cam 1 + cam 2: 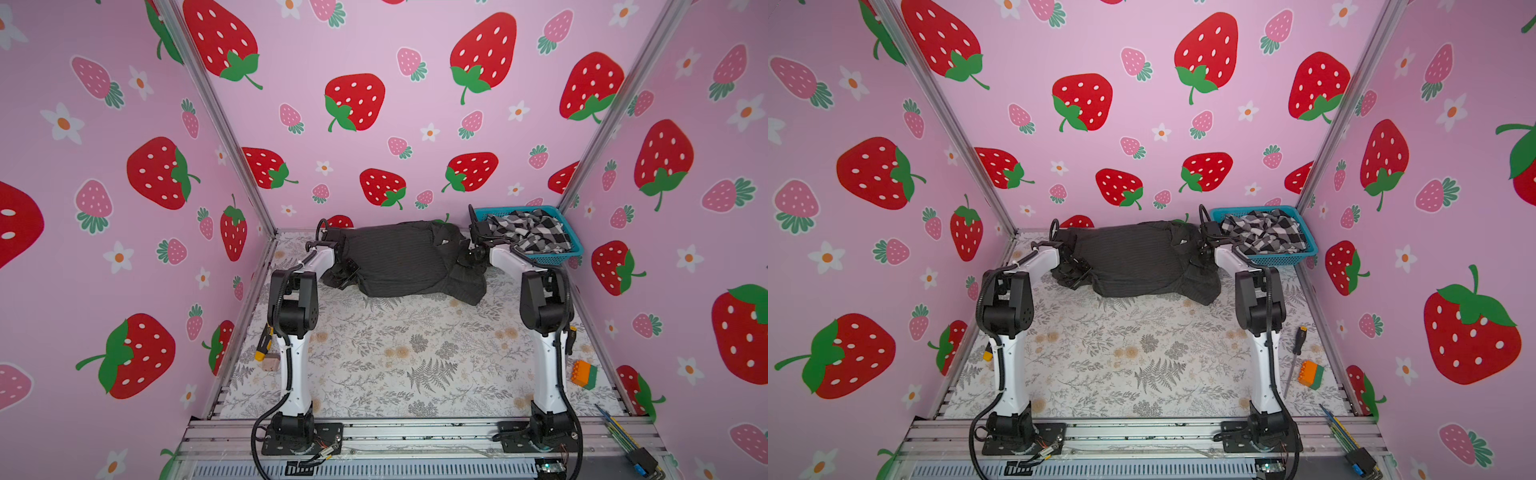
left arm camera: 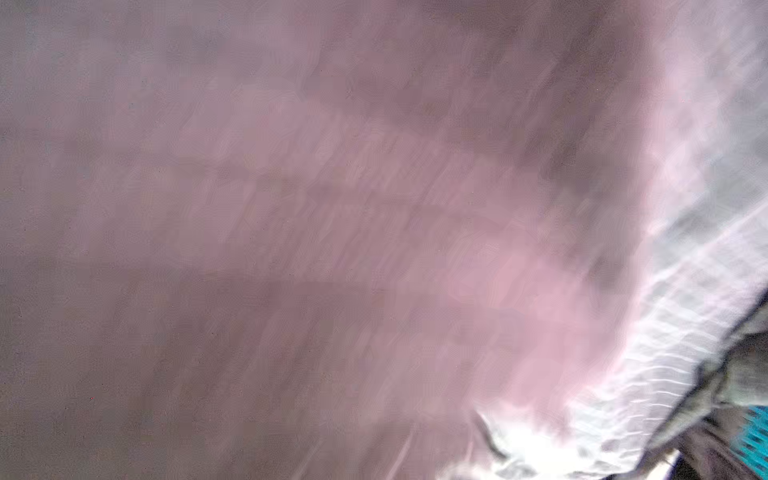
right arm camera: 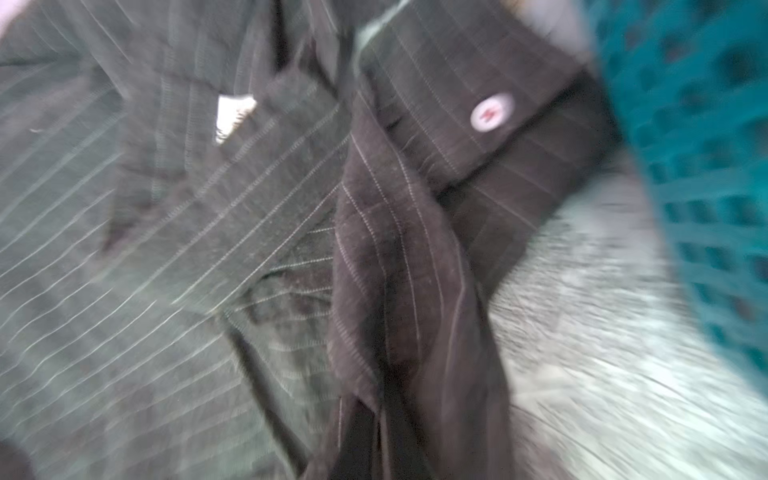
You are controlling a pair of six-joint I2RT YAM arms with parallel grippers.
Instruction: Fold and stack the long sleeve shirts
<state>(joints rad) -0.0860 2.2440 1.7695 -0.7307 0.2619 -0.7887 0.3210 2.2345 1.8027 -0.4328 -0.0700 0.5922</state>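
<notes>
A dark charcoal pinstriped cloth shirt (image 1: 399, 262) spans the floral desk's (image 1: 395, 357) far end. The jaws of the left gripper (image 1: 345, 272) and right gripper (image 1: 473, 254) are clenched on its ends. A black-and-white checked shirt (image 1: 532, 232) lies in the blue plastic basket (image 1: 552, 258).

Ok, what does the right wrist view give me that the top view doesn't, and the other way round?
Only the right wrist view: a pale button on the cloth, and the thin pinstripes close up, though blurred. Only in a top view: the left arm, the right arm, the black-and-white checked shirt piled in the blue basket, and an orange-and-green toy block. Both share: the dark pinstriped shirt, the blue basket's wall beside it, and the floral table cover.
</notes>
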